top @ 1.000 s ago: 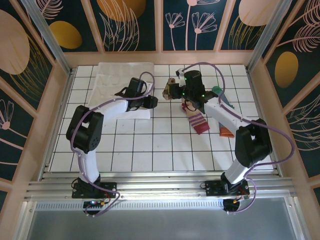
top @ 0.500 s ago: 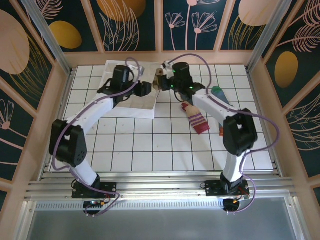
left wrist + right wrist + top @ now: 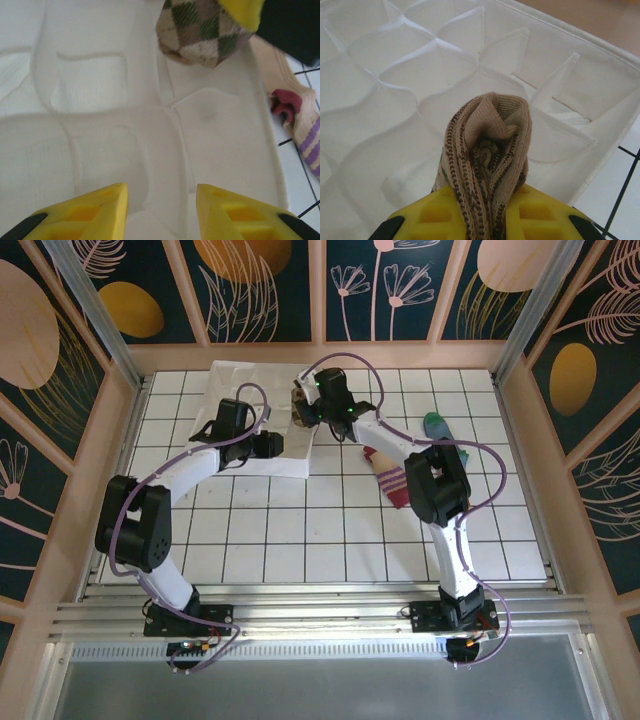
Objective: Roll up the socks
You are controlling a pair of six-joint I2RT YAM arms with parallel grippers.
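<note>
The tan-and-brown argyle sock (image 3: 485, 150), rolled into a bundle, is pinched in my right gripper (image 3: 482, 215), which is shut on it above the white compartment organizer (image 3: 228, 380). The same sock (image 3: 200, 30) hangs at the top of the left wrist view. My left gripper (image 3: 161, 200) is open over the organizer's cells, nothing between its yellow fingers (image 3: 95, 210). A beige sock with red toe and pink-purple striped cuff (image 3: 390, 475) lies flat on the tiled table. The blue-grey sock with green toe (image 3: 437, 425) lies at the far right of it.
The organizer's thin fabric dividers (image 3: 470, 30) form several small cells under both grippers. Its right edge (image 3: 265, 125) borders the tiled table, close to the beige sock's red toe (image 3: 284, 100). Wooden walls (image 3: 320, 355) enclose the table.
My right gripper has carried the rolled argyle sock left, from the open tiles to above the organizer. My left gripper shifted left over the organizer and its jaws narrowed a little.
</note>
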